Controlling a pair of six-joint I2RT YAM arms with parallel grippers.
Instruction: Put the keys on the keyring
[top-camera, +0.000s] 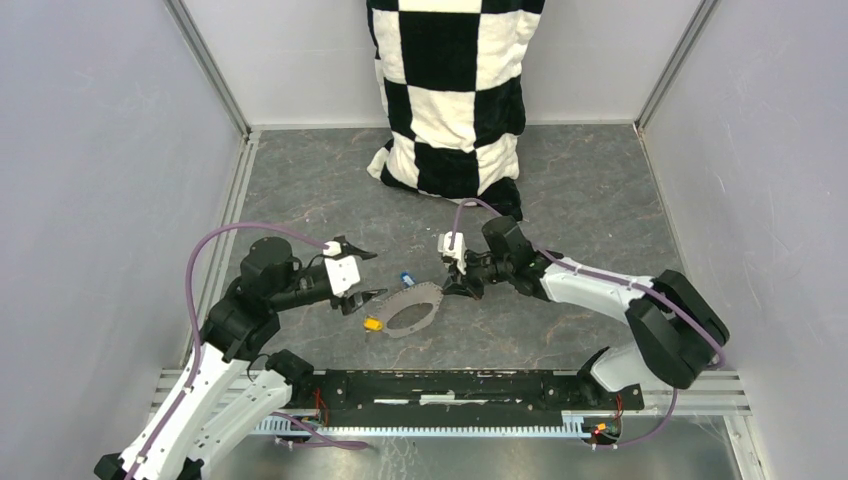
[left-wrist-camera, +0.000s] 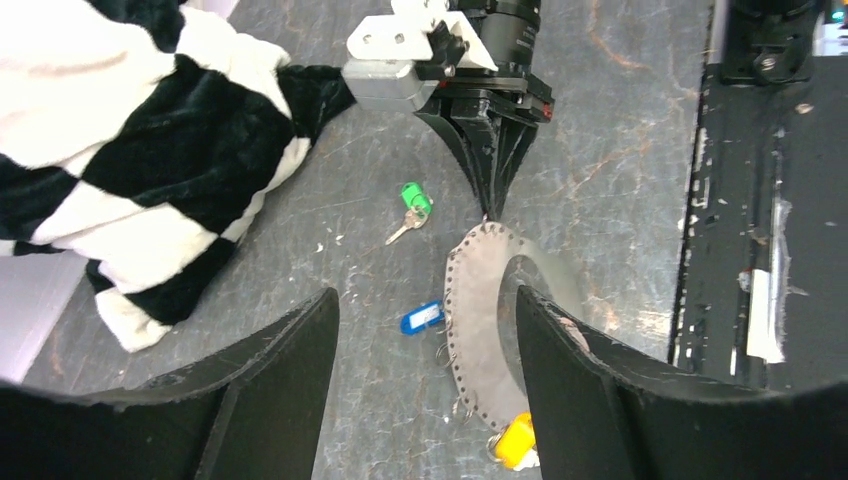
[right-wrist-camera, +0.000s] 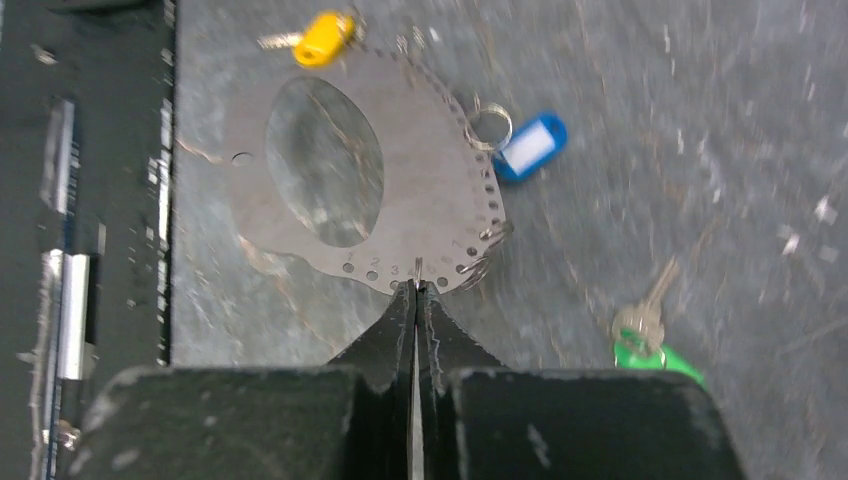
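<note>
Top external: mounted high above and behind the arm bases, tilted down toward the far wall; the whole table (top-camera: 590, 200) is covered. Left wrist: carried low, faced right, sighted through the left gripper (left-wrist-camera: 425, 297). Right wrist: faced left, apparently nearer still, though the frame is blurred. The keyring (top-camera: 410, 308) is shared by all three views; green key (left-wrist-camera: 414, 197) and blue key (left-wrist-camera: 421, 318) by both wrist views.

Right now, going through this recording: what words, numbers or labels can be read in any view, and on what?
"2 3": tiny stamped digits, as they seem to read, by the edge holes of the keyring, next to where the right gripper pinches it. The rest of that row is too blurred to read.
Blue key: its white label insert shows no writing.
Nothing else is legible.
</note>
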